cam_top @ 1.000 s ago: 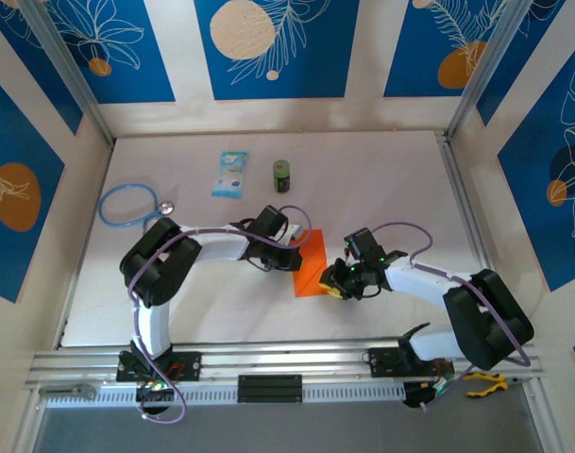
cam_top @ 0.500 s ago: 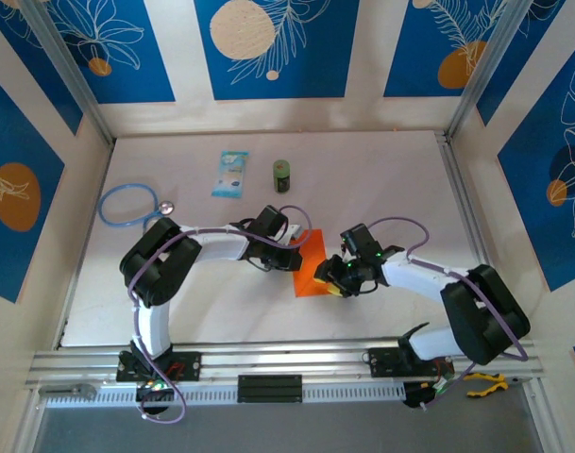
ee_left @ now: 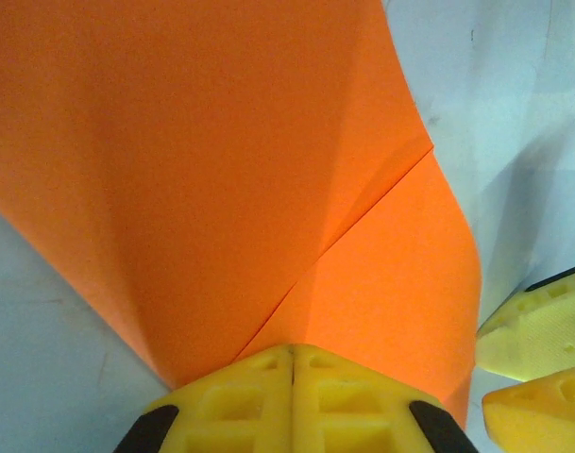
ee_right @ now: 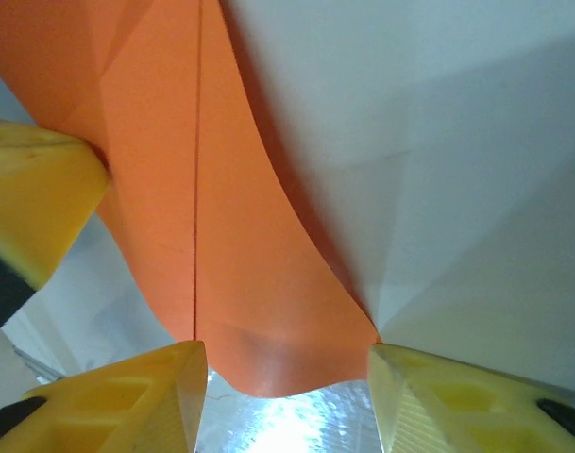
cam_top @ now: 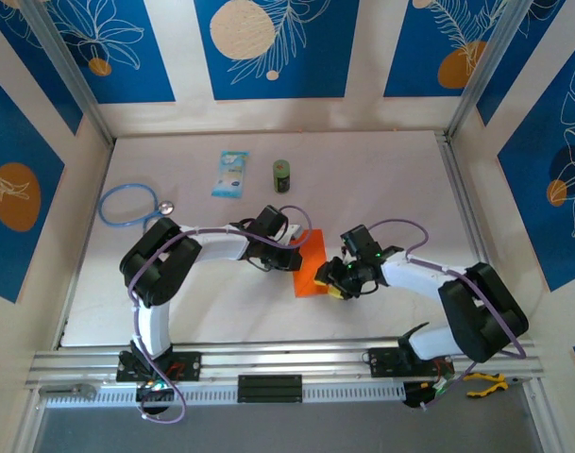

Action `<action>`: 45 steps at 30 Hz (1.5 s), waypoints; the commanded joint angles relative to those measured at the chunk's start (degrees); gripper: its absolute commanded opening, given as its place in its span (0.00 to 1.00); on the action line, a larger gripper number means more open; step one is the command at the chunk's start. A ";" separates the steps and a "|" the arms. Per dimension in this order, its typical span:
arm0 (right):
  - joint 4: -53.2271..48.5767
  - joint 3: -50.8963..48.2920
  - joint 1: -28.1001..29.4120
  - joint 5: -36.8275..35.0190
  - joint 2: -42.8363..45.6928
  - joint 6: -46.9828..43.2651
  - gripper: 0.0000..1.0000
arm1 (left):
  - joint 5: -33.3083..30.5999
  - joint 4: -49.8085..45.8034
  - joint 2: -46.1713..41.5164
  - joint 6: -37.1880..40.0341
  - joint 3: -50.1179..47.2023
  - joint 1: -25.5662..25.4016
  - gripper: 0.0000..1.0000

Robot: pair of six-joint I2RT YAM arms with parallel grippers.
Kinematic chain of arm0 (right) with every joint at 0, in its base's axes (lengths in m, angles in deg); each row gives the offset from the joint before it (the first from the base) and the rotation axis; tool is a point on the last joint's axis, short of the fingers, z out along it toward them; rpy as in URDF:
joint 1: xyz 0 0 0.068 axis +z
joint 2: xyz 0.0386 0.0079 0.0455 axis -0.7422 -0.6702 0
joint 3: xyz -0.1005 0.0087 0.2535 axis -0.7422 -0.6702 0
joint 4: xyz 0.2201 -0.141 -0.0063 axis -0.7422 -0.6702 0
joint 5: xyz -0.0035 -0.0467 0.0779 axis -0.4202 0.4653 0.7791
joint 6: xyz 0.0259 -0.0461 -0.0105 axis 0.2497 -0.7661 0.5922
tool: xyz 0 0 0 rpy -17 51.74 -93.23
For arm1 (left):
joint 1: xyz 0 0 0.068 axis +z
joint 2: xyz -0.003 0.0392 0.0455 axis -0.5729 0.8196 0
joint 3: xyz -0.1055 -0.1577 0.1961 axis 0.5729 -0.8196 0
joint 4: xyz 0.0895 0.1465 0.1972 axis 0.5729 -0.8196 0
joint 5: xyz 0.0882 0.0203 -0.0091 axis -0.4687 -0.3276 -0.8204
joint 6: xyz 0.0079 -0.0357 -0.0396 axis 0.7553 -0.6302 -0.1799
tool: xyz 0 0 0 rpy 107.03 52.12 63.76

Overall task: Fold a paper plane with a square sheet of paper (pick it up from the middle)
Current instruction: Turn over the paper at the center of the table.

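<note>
square sheet of paper (cam_top: 311, 266): bright orange and already folded into a narrow creased strip. It sits near the middle of the surface (cam_top: 391, 179), a little toward the near edge, between the two hands.
long axis: runs from the near edge toward the far edge, leaning slightly left at its far end. A straight lengthwise crease shows in the right wrist view.
right hand (ee_right: 287, 401): at the strip's near-right end, closer to the near edge than the other hand. Its fingers stand roughly half apart, and the sheet's curled end bows up into the gap. They grip nothing.
left hand (ee_left: 292, 366): at the strip's far-left side, fingers pressed tight together. The paper runs in at their tips where two creases meet, so it looks pinched there. It is lifted enough to cast a shadow.
key relation: from the right hand the sheet lies to the left and ahead, its free end between the parted fingers, while the left hand anchors the other side. I judge the right hand is placed to take or press the next fold along the long crease.
risk: thin paper bowed between two hands may buckle off the crease line if the right hand closes askew.
progress: early to middle, by my judgement. There is no pointed dart shape yet.
far side: a small green can (cam_top: 283, 176) and a light-blue packet (cam_top: 230, 175) stand near the far edge. A stethoscope (cam_top: 164, 207) lies toward the far-left corner. All are well apart from the sheet.
</note>
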 commanded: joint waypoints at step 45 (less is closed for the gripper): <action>21.25 1.04 -8.04 8.88 -11.66 -7.53 0.18 | 1.68 -1.36 -0.93 -1.28 -0.68 0.67 0.00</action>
